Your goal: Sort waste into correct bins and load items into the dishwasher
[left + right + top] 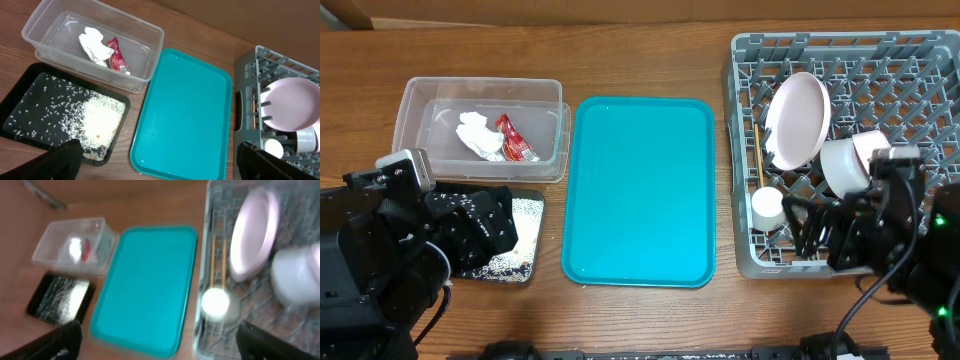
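**Waste sorted, dishes racked:** a crumpled white tissue (pixel 473 135) and a red-and-white sauce packet (pixel 513 140) lie side by side in the clear plastic tub (pixel 415 100) at the far left of the wooden table (pixel 640 60).

Loose rice grains (pixel 102 117) are scattered across the shallow black tray (pixel 22 90) just in front of the tub, thickest toward its right end. In the grey dish rack (pixel 750 45) at the right, a pinkish-white plate (pixel 798 120) stands tilted on edge. A white bowl (pixel 845 165) sits beside it, a small white cup (pixel 768 207) sits near the front left corner, and two wooden chopsticks (pixel 219 260) lie along the left side. A teal tray (pixel 640 190) lies between bins and rack. The left gripper (pixel 160 164) hovers at the black tray's near edge and the right gripper (pixel 160 342) at the rack's front. Both have their fingers spread wide and hold nothing.
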